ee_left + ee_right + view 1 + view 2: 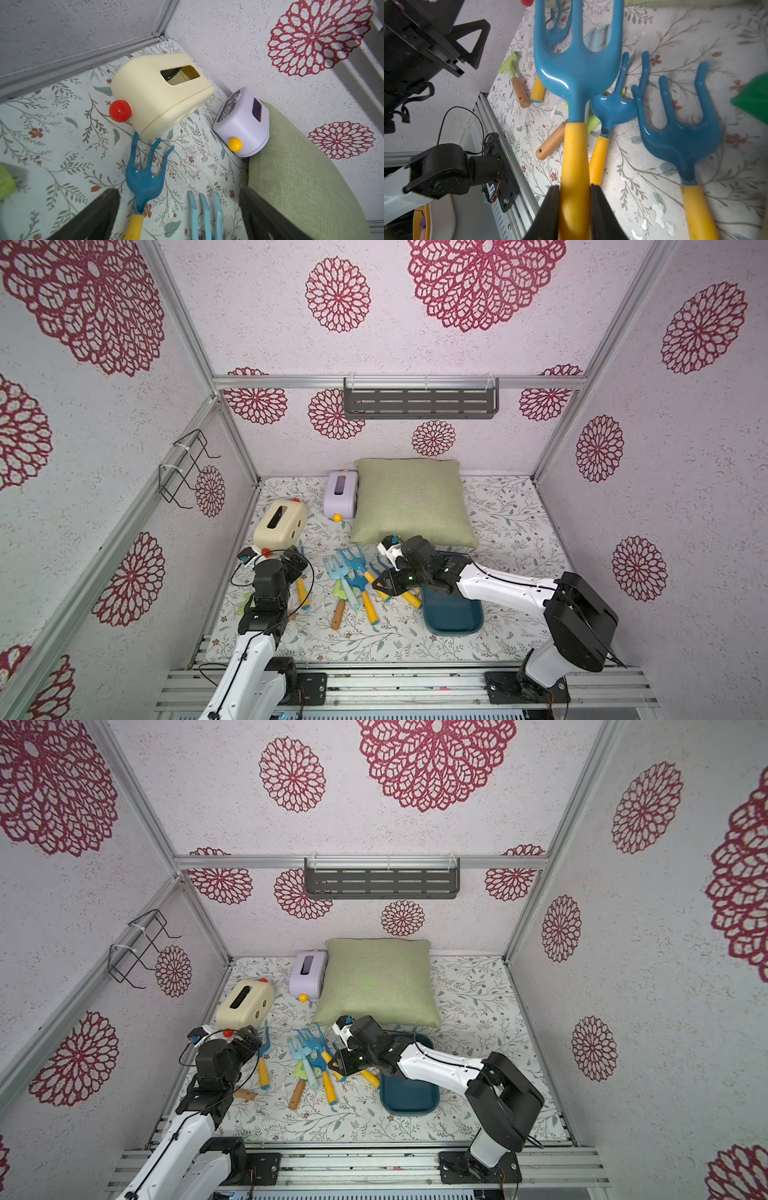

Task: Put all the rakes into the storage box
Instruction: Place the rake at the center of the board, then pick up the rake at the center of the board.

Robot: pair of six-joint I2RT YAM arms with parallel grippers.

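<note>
Rake point(576, 68) is being clamped by its yellow handle in my right pincer point(575, 187), just beside the storage box point(453, 614) lying near the front edge of the table point(511, 639). My left pincer point(177, 193) is gaping wide.

Ref = storage box point(453, 616): front of worktop point(511, 531), right of centre. Tool pile point(353, 593) just left of box. Right hand point(575, 187) also just left of box, above the pile, rake point(577, 68) in its grip. Pillow point(413, 502) directly behind box. Rear toaster toy point(341, 493) behind-left of box, touching pillow. Side toaster toy point(280, 522) further left of box. Left hand point(297, 560) well left of box, above lone claw tool point(145, 176). Wall shelf point(419, 404) high behind box.
</note>
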